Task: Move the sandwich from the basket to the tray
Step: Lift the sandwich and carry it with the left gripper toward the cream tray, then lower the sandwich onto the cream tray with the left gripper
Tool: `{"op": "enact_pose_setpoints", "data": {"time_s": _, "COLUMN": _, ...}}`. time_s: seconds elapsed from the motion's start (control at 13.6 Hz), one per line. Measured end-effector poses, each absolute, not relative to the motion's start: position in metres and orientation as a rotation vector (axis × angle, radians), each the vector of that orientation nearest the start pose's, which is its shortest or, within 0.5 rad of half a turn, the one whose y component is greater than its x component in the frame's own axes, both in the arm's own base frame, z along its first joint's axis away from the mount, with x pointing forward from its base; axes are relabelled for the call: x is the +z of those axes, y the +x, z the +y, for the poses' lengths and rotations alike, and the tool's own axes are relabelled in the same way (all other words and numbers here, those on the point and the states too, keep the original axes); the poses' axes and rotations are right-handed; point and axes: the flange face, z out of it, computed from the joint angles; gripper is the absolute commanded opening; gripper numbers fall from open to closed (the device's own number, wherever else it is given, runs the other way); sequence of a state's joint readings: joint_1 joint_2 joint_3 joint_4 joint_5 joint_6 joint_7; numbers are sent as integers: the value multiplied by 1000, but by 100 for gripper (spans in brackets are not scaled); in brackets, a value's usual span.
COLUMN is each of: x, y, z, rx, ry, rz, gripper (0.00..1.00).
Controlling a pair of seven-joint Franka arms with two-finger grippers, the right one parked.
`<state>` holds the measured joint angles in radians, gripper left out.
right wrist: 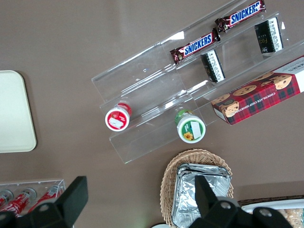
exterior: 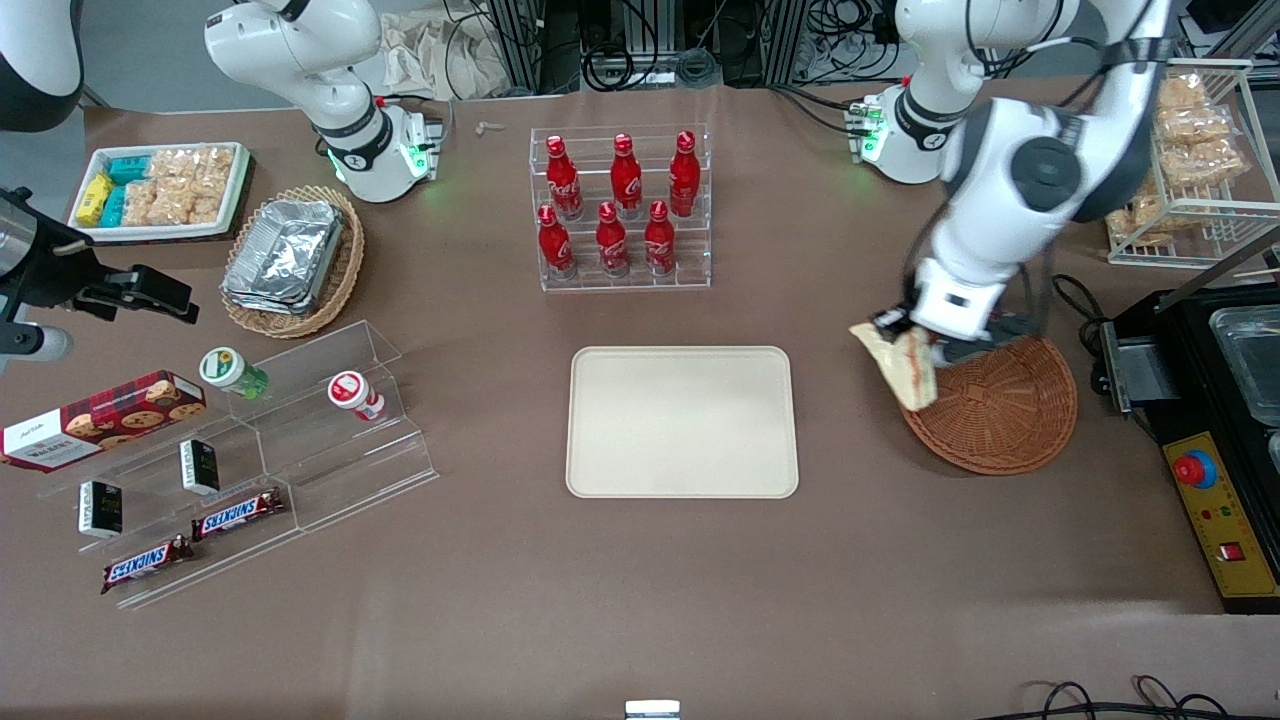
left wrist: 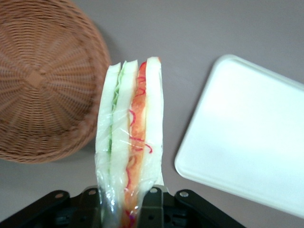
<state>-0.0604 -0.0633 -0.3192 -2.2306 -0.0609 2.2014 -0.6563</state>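
My left gripper hangs above the rim of the reddish-brown wicker basket, at the edge that faces the tray. It is shut on the clear-wrapped sandwich, which hangs down from the fingers. In the left wrist view the sandwich stands out from the gripper, its white bread, green and orange-red layers showing, with the basket to one side and the cream tray to the other. The tray lies flat in the middle of the table with nothing on it.
A clear rack of red cola bottles stands farther from the front camera than the tray. A black machine with a red button sits beside the basket at the working arm's end. A clear stepped shelf with snacks lies toward the parked arm's end.
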Motion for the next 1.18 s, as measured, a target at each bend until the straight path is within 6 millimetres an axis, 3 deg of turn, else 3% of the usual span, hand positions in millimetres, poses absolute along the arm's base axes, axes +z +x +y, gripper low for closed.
{"op": "enact_pose_setpoints", "data": {"time_s": 0.37, "x": 406, "y": 462, "z": -259, "rx": -45, "ry": -3171, "rz": -276, "gripper": 0}}
{"op": "enact_pose_setpoints", "data": {"time_s": 0.59, "x": 399, "y": 459, "z": -297, "rx": -51, "ry": -3166, "rz": -123, "gripper": 0}}
{"op": "enact_pose_setpoints", "data": {"time_s": 0.81, "x": 384, "y": 467, "z": -314, "rx": -39, "ry": -3150, "rz": -35, "gripper": 0}}
{"op": "enact_pose_setpoints", "data": {"time_s": 1.18, "x": 343, "y": 491, "z": -338, "rx": 3, "ry": -3125, "rz": -45, "gripper": 0}}
